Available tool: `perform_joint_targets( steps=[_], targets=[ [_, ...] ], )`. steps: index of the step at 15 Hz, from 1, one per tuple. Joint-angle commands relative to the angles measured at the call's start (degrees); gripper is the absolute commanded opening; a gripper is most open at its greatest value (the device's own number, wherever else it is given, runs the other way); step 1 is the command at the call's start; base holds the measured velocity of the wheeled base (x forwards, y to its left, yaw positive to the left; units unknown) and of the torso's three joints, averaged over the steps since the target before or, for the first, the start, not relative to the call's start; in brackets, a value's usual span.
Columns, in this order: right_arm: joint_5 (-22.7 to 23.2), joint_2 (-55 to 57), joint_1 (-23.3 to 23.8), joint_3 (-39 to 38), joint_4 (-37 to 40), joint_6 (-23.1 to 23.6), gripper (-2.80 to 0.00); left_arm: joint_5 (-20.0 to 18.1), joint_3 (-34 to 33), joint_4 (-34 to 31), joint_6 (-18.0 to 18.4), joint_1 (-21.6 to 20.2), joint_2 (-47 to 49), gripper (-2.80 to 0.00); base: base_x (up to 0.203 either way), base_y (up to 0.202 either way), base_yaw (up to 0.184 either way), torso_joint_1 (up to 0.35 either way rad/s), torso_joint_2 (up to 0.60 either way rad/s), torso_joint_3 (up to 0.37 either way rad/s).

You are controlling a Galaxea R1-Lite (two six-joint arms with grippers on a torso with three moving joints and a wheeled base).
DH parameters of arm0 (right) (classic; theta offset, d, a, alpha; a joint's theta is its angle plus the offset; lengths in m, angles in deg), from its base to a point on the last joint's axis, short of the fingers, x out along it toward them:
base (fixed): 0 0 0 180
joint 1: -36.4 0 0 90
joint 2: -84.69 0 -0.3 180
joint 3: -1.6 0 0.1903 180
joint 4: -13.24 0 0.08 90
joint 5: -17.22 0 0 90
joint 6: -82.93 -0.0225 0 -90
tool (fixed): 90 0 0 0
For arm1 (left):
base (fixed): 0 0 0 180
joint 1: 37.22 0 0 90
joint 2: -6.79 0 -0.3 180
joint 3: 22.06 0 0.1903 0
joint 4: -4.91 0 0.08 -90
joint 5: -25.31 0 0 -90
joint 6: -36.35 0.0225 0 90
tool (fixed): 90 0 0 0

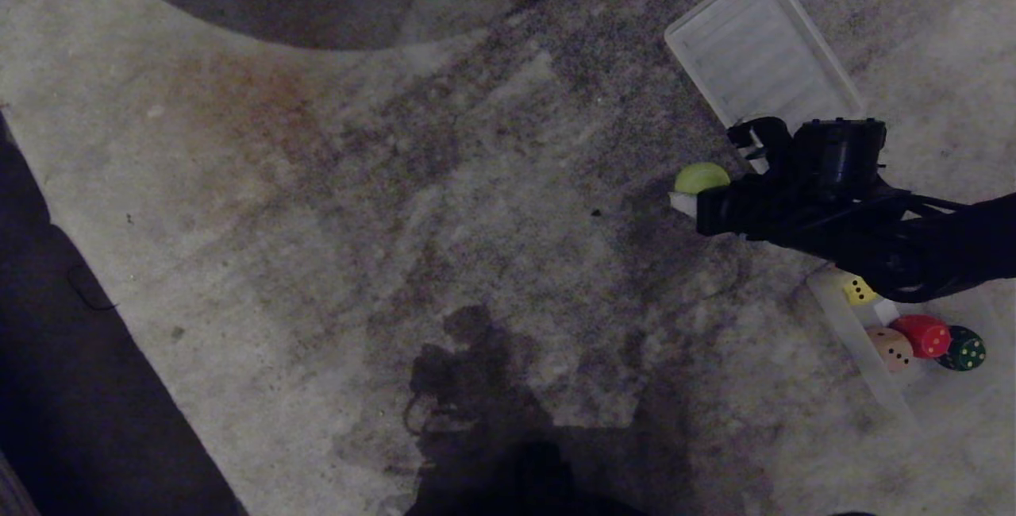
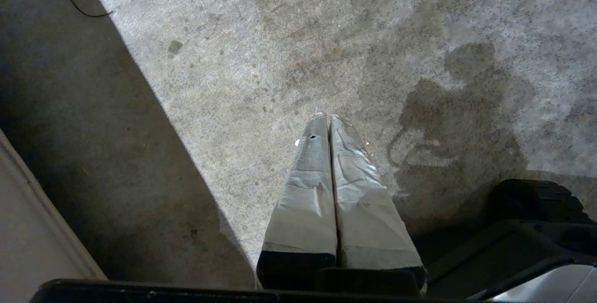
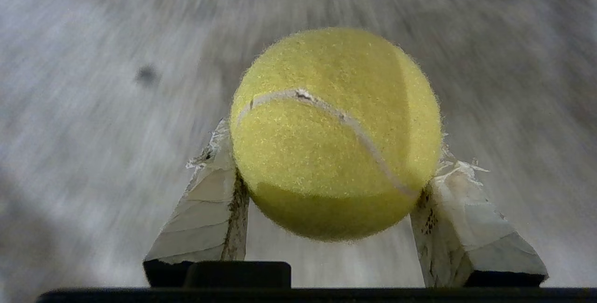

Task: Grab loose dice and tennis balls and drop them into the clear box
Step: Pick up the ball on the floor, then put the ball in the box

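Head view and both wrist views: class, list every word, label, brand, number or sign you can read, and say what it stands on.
No readable words, labels, brands or numerals anywhere.
Dice in the clear box: pips only, too small to count.
Tennis ball in the right pincer: a plain seam, no print visible.
Ribbed tray: unmarked.

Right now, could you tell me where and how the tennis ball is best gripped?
Across its widest middle, as the right claw does now: one finger on each opposite side of the tennis ball. It is round, so a grip off the middle would probably slip.
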State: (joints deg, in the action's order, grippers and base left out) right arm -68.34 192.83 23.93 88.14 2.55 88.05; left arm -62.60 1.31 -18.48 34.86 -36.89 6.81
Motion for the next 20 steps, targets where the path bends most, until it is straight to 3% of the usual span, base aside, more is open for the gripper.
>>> perform_joint_targets(
  steps=[1,6,10,14,20],
  targets=[
    [0.0,-13.3,0.8,-5.5,6.0,-0.1,-2.8,0.0,-0.1,0.0,0.0,0.0,0.1,-2.8,0.0,0.0,0.0,0.0,0.0,0.0],
    [-0.1,-38.8,4.7,-21.9,21.1,-0.4,-2.8,0.0,-0.1,0.0,0.0,0.0,0.1,-2.8,0.0,0.0,0.0,0.0,0.0,0.0],
    [-0.3,-48.5,14.9,-32.6,23.7,-0.4,-2.8,0.0,-0.1,0.0,-0.1,0.0,0.1,-2.8,0.0,0.0,0.0,0.0,0.0,0.0],
    [-0.2,-44.7,26.5,-34.7,22.9,-2.1,-2.8,0.0,-0.1,0.0,0.0,0.0,0.1,-2.8,0.0,0.0,0.0,0.0,0.0,0.0],
    [-0.2,-28.2,35.1,-31.2,10.8,-4.1,-2.8,0.0,-0.1,0.0,0.0,0.0,0.1,-2.8,0.0,0.0,0.0,0.0,0.0,0.0]
  ],
)
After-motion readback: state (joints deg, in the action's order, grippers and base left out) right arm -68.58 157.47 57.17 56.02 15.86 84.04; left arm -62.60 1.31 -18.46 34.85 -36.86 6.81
